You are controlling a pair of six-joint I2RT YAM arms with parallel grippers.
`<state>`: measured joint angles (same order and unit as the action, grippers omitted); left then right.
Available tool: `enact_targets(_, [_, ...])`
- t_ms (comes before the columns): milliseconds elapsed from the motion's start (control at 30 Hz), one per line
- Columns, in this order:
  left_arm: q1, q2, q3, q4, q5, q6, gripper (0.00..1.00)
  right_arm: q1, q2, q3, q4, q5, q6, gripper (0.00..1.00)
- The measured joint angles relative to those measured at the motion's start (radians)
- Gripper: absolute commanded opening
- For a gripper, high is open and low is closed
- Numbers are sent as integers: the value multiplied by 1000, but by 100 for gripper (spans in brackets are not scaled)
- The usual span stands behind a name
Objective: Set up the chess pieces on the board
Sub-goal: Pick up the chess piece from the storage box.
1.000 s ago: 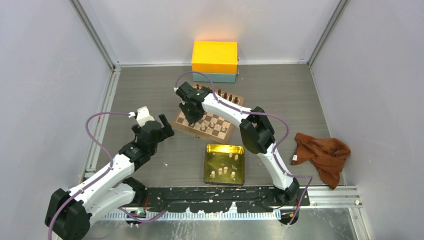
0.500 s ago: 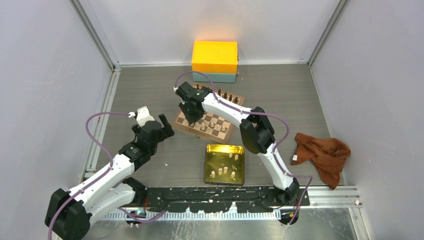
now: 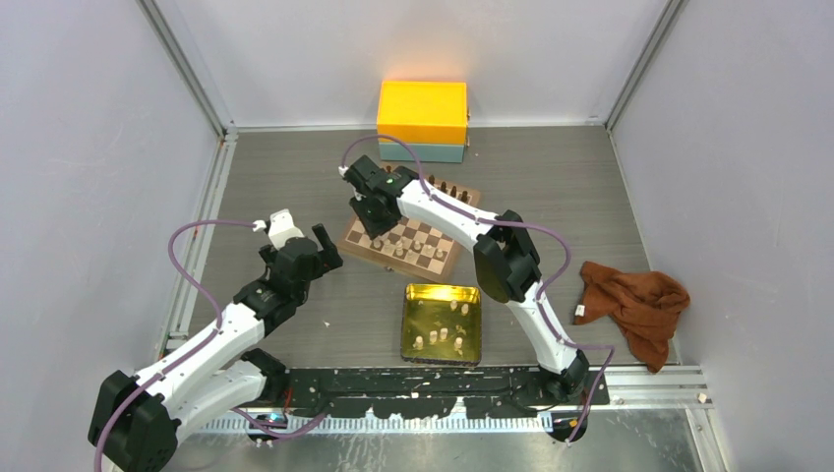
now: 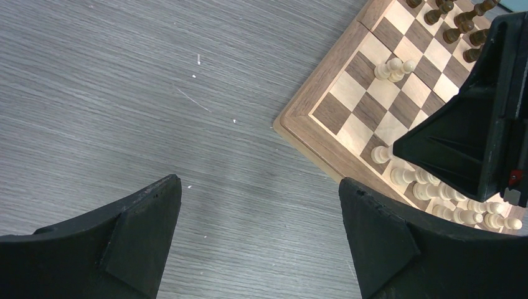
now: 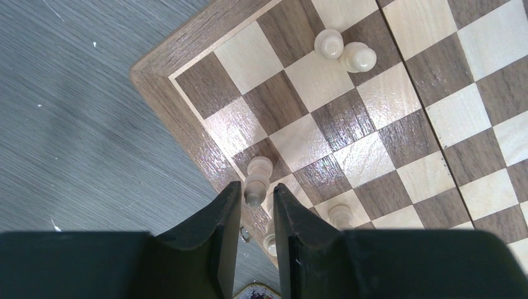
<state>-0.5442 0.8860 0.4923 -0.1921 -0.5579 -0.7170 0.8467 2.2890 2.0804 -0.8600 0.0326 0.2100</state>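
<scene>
Top external: gold tray [image 3: 425,313] holds several cream chess pieces [image 3: 418,342].

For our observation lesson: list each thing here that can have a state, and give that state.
left hand, open, above the table beside the board.
right hand, almost shut, pale piece at its fingertips; grip unclear.
board, lying flat, partly set.
gold tray, holding a few pale pieces.
brown cloth, crumpled.
dark pieces, upright along the board's far edge.

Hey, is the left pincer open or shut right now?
Open. The left pincer has its fingers wide apart over the table, nothing between them.
</scene>
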Motion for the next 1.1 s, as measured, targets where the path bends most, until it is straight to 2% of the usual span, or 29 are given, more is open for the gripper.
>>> enact_targets(300, [0, -8, 0, -2, -6, 0, 98, 0, -15, 11, -14, 12, -3, 32])
enact_targets(500, [0, -17, 0, -14, -11, 4, 98, 8, -135, -71, -9, 42, -3, 32])
enact_targets(833, [0, -53, 3, -58, -20, 18, 98, 114, -610, -510, 52, 111, 37, 32])
enact_targets(1100, [-1, -53, 8, -73, -27, 19, 97, 282, -837, -785, 58, 147, 142, 32])
